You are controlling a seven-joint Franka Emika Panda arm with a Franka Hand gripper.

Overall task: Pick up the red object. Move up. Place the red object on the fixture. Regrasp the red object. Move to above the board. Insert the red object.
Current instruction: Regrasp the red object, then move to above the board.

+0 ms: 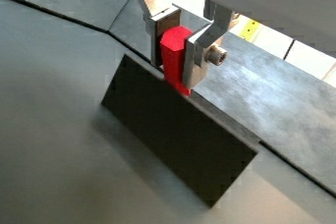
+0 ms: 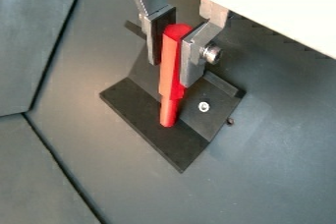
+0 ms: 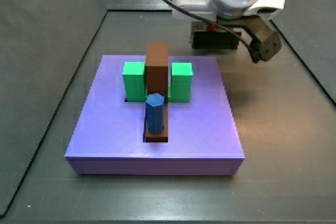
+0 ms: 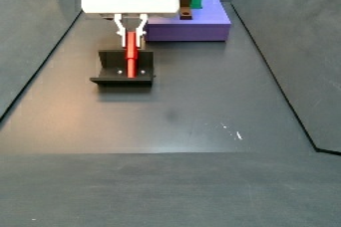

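My pincer (image 4: 131,41) is clamping the red object (image 2: 172,76) at a slant. I am holding its lower end against the fixture (image 4: 123,72).

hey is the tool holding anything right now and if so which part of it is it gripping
The tool is shut on the red object, gripping its upper end; the peg leans at a slant, its lower end at the fixture.

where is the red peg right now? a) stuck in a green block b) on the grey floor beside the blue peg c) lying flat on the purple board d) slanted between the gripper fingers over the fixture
d: the red object leans at a slant between the gripper fingers, its lower end at the fixture base plate, away from the board.
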